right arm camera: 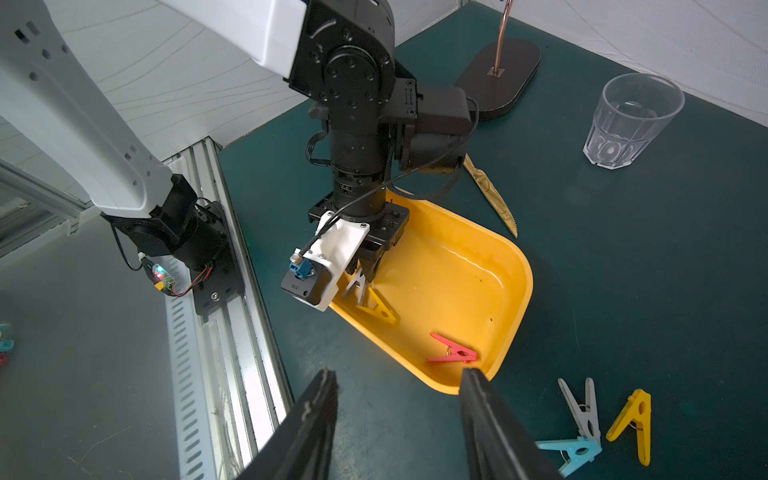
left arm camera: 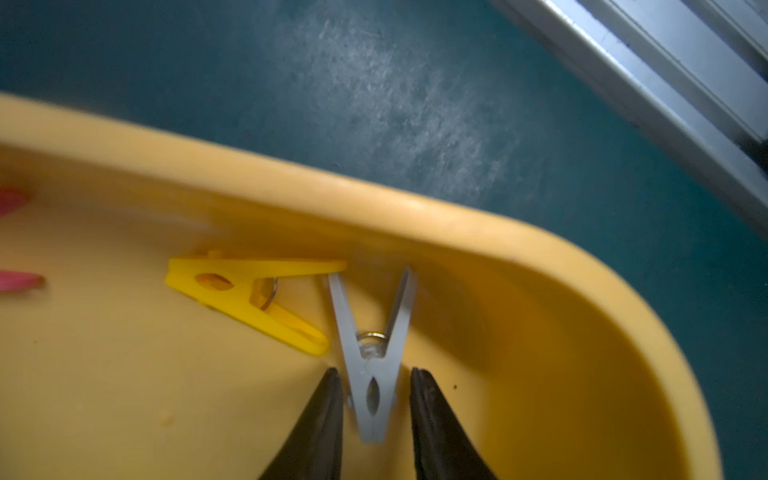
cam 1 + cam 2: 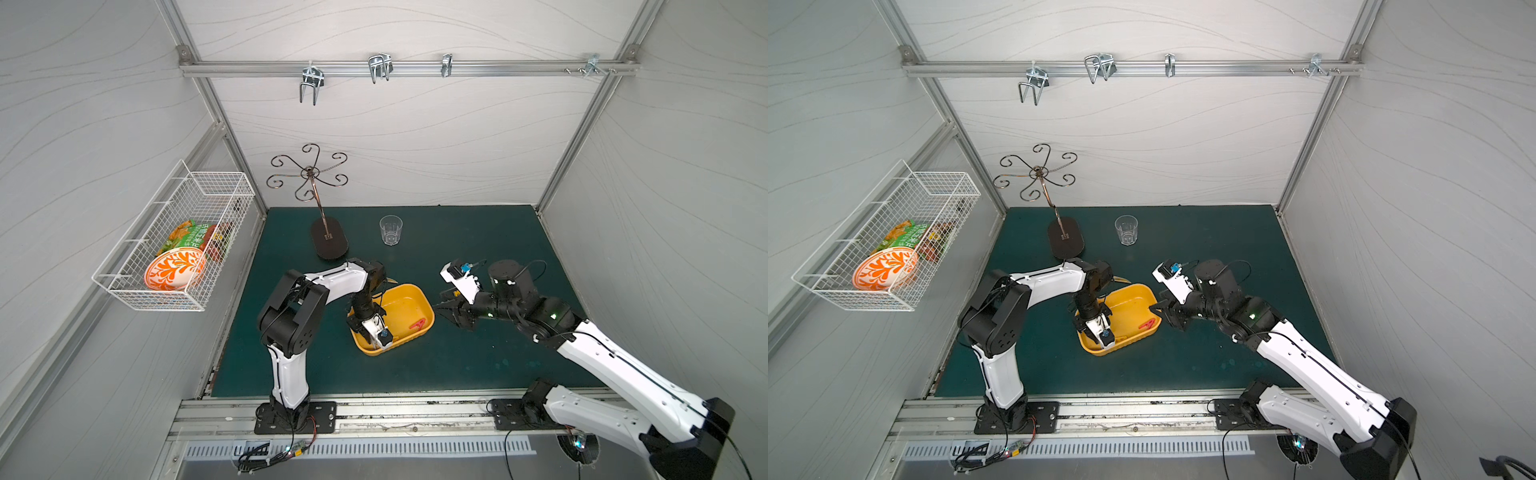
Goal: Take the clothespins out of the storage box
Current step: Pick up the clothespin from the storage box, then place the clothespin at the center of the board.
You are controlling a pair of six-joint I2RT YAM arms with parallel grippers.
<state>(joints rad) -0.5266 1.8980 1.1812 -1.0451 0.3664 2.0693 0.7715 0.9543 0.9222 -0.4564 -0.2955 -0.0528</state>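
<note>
The yellow storage box (image 3: pixel 428 309) (image 3: pixel 1152 307) lies mid-mat. In the left wrist view a grey clothespin (image 2: pixel 376 419) and a yellow clothespin (image 2: pixel 183 276) lie against the storage box wall (image 2: pixel 374 199). A red clothespin (image 1: pixel 455 353) (image 3: pixel 419 323) lies at the box's other end. My left gripper (image 2: pixel 374 372) (image 1: pixel 365 270) reaches down into the box, open, its fingers straddling the grey clothespin with narrow gaps. My right gripper (image 1: pixel 398 374) (image 3: pixel 442 305) hovers open and empty beside the box's right end. On the mat lie a grey clothespin (image 1: pixel 582 411), a light blue one (image 1: pixel 573 451) and a yellow one (image 1: pixel 633 419).
A drinking glass (image 3: pixel 390 230) and a hook stand's dark base (image 3: pixel 329 239) stand at the back of the mat. A tan knife (image 1: pixel 490 195) lies behind the box. A white wire basket (image 3: pixel 174 249) hangs on the left wall. A metal rail (image 1: pixel 232 332) borders the mat.
</note>
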